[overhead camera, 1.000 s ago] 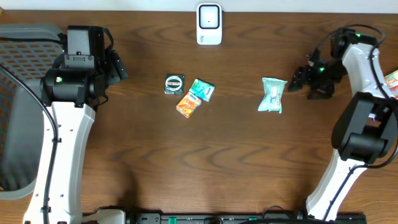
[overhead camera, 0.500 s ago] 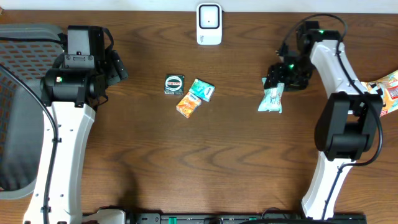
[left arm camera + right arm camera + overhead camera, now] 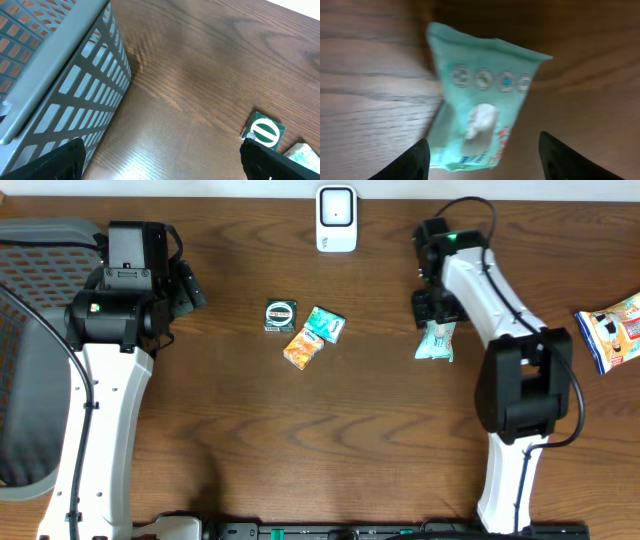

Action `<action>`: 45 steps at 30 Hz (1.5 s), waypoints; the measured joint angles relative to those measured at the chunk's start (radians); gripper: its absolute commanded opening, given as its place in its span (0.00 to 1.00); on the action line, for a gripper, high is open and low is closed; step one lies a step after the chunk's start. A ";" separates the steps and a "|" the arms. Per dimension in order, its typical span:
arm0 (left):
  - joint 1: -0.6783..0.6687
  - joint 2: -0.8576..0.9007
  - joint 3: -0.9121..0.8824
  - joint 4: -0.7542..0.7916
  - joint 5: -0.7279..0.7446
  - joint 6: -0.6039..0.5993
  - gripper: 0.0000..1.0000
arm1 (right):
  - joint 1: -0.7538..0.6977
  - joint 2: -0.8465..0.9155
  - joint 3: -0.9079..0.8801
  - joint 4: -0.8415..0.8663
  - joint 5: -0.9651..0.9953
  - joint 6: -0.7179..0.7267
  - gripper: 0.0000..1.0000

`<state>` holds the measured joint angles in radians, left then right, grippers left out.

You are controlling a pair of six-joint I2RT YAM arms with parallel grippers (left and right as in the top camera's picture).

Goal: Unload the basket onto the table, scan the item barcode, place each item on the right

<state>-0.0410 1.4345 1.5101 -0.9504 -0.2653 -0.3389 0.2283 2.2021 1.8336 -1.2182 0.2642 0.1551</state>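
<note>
So, big brown tabletop [image 3: 380, 440], with a grey mesh basket [image 3: 30, 290] filling the far left of the frame. The left claw [image 3: 165, 162] hangs beside it, spread wide and holding nothing. The right claw [image 3: 487, 160] is right of centre, fingers parted either side of the mint-green wipes pack [image 3: 480, 110], not clamped on it. The white scanner [image 3: 336, 218] is at top centre, and some small packets [image 3: 303, 347] lie left of the pack.

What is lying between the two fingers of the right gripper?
The teal packet: in the right wrist view, its lower end sits on the table between the open fingers.
</note>
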 measured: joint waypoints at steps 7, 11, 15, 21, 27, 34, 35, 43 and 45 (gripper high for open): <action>0.000 0.000 0.000 0.000 0.000 0.000 0.98 | 0.133 0.000 0.000 0.016 0.045 0.026 0.60; 0.000 0.000 0.000 0.000 0.000 0.000 0.98 | 0.206 0.000 -0.007 0.046 0.085 0.058 0.64; 0.000 0.000 0.000 0.000 0.000 0.000 0.98 | 0.235 0.000 -0.052 0.054 0.189 0.108 0.67; 0.000 0.000 0.000 0.000 0.000 0.000 0.98 | 0.239 0.000 -0.146 0.115 0.278 0.139 0.68; 0.000 0.000 0.000 0.000 0.000 0.000 0.98 | 0.239 0.001 -0.276 0.238 0.396 0.151 0.69; 0.000 0.000 0.000 0.000 0.000 0.000 0.98 | 0.229 -0.010 -0.352 0.280 0.523 0.152 0.63; 0.000 0.000 0.000 0.000 0.000 0.000 0.98 | 0.224 -0.011 -0.358 0.288 0.528 0.152 0.60; 0.000 0.000 0.000 0.000 0.000 0.000 0.98 | 0.170 -0.013 -0.415 0.370 0.499 0.158 0.01; 0.000 0.000 0.000 0.000 0.000 0.000 0.98 | 0.161 -0.018 -0.416 0.370 0.488 0.155 0.01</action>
<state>-0.0410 1.4345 1.5097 -0.9508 -0.2653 -0.3393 0.3897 2.1845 1.4178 -0.8478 0.7517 0.3103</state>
